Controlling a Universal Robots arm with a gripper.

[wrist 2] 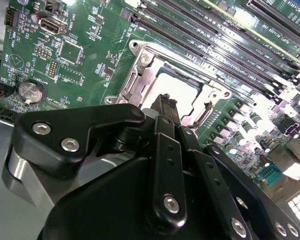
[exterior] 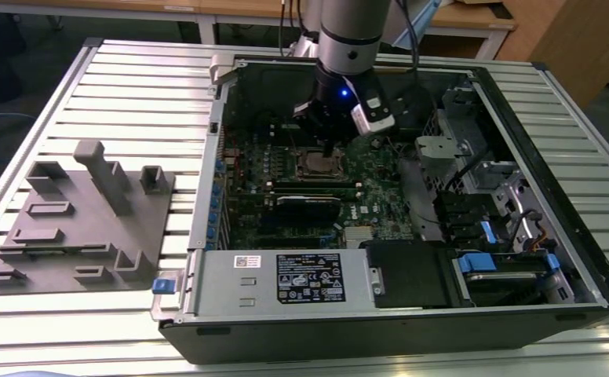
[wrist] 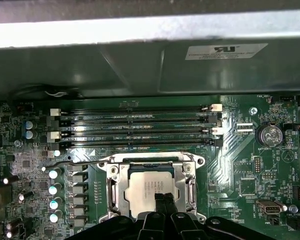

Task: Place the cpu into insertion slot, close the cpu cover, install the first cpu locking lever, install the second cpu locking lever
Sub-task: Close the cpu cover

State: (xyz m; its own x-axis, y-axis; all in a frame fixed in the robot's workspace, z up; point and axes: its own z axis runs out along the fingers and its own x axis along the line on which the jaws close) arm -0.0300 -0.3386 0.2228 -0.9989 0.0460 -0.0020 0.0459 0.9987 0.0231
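The slatted bench (exterior: 116,86) carries an open computer case (exterior: 514,126). The Universal Robots arm (exterior: 348,31) reaches straight down into it from above. Its wrist hangs over the green motherboard (wrist: 240,165), toward the far wall of the case in the exterior view.

On that board the long black memory slots (wrist: 135,130) run side by side. Their long axis lies parallel to the nearest edge of the insertion slot (exterior: 322,166), just beside it.

The cpu cover (wrist: 115,187) lies flat over the slot. Its metal frame rings the opening on all the sides that show in the first wrist view. The cpu (wrist: 147,185) sits inside that cutout, seated in the slot, with its silver-grey top level with the frame.

The end effector (wrist: 162,199) is directly above the cpu. Its fingers are drawn narrow, almost together, with nothing between them. In both wrist views the tips come down onto or just above the chip's top, near the edge away from the memory slots. I cannot tell if they touch it.

So the task's thing lies straight below the tips, not off to one side. A thin wire locking lever (wrist: 70,161) lies along the cover's side facing the memory slots. Whether it is latched I cannot tell.
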